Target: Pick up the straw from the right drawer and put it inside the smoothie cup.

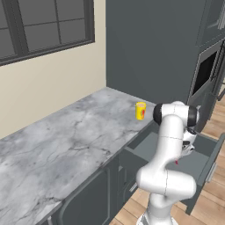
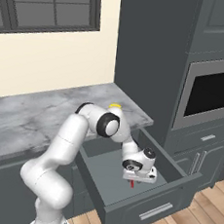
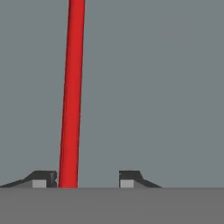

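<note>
The wide, shallow dark grey pull-out drawer (image 2: pixel 176 175) stands open below the grey marble table (image 1: pixel 66 140). The thin straight red straw (image 3: pixel 72 94) lies flat on the drawer's grey bottom. The two-finger gripper (image 3: pixel 87 177) is lowered into the drawer. Its fingers (image 3: pixel 43 178) are spread astride the straw, one close beside it, the other well apart. The step in hand is the grasp. The next move calls for pinching the straw, then lifting it toward the small yellow cylindrical cup (image 1: pixel 140 110) on the table behind the drawer.
</note>
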